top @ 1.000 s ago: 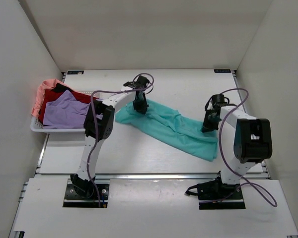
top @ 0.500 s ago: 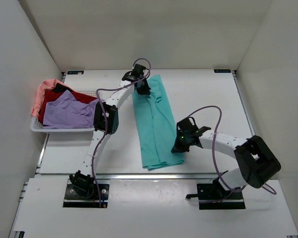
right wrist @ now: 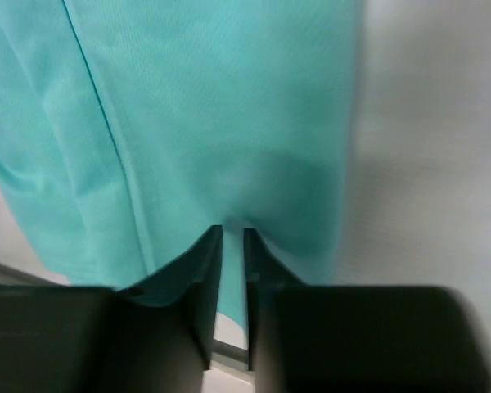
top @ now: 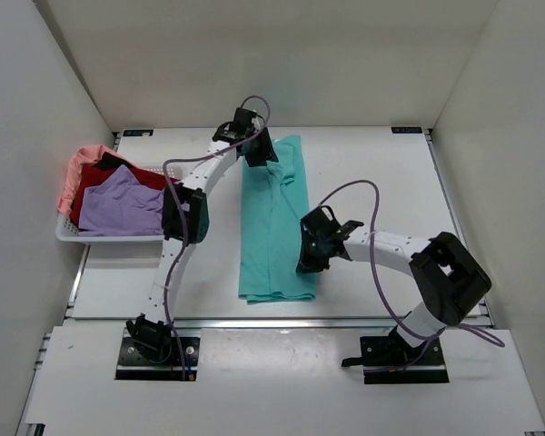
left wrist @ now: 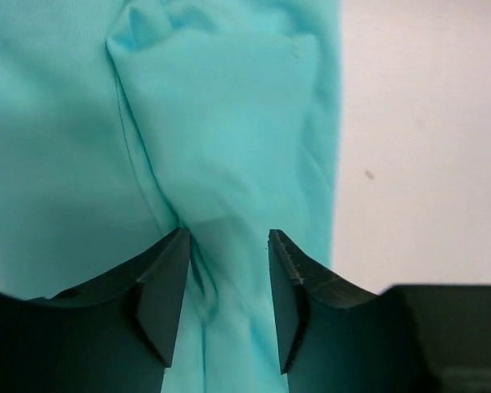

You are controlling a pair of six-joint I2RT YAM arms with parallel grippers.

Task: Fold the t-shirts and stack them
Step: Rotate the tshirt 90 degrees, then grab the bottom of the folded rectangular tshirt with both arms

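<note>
The teal t-shirt (top: 272, 227) lies stretched in a long strip from the far middle of the table to its near edge. My left gripper (top: 259, 150) is at the shirt's far end. In the left wrist view (left wrist: 227, 246) its jaws stand apart with a fold of the teal cloth (left wrist: 229, 123) between them. My right gripper (top: 307, 259) is at the shirt's near right edge. In the right wrist view (right wrist: 232, 237) its jaws are slightly apart just over the teal cloth (right wrist: 213, 106). The lavender (top: 118, 204), dark red (top: 109, 174) and salmon pink (top: 77, 168) shirts lie in the basket.
The white mesh basket (top: 68, 234) stands at the left edge of the table. White walls close in the left, far and right sides. The table's near edge runs just below the shirt's hem (top: 272, 298).
The teal shirt has swung from a diagonal lie to a far-to-near strip. My right gripper dragged its end left towards the near edge. My left gripper carried the other end farther back.
</note>
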